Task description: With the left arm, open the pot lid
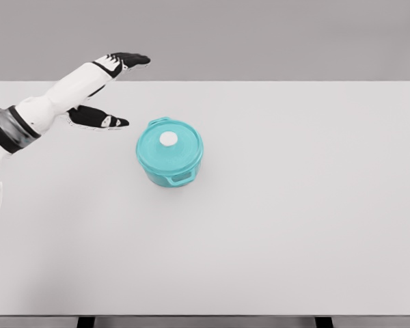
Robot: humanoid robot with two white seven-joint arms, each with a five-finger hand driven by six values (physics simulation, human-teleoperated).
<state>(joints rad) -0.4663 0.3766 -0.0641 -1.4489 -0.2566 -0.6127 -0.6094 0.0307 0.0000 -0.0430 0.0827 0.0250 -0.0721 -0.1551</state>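
Note:
A teal pot [169, 153] with two side handles stands on the white table [294, 205], left of the middle. Its teal lid [171, 143] sits closed on top, with a small white knob [168, 139] at its centre. My left hand [113, 89] reaches in from the left edge and hovers to the upper left of the pot, apart from it. The fingers [130, 60] are stretched out flat and the thumb [99, 118] is spread wide below them, holding nothing. The right arm is out of the picture.
The table's far edge runs just behind my left hand, with a grey wall beyond it. The dark table legs [85, 321] show at the bottom edge.

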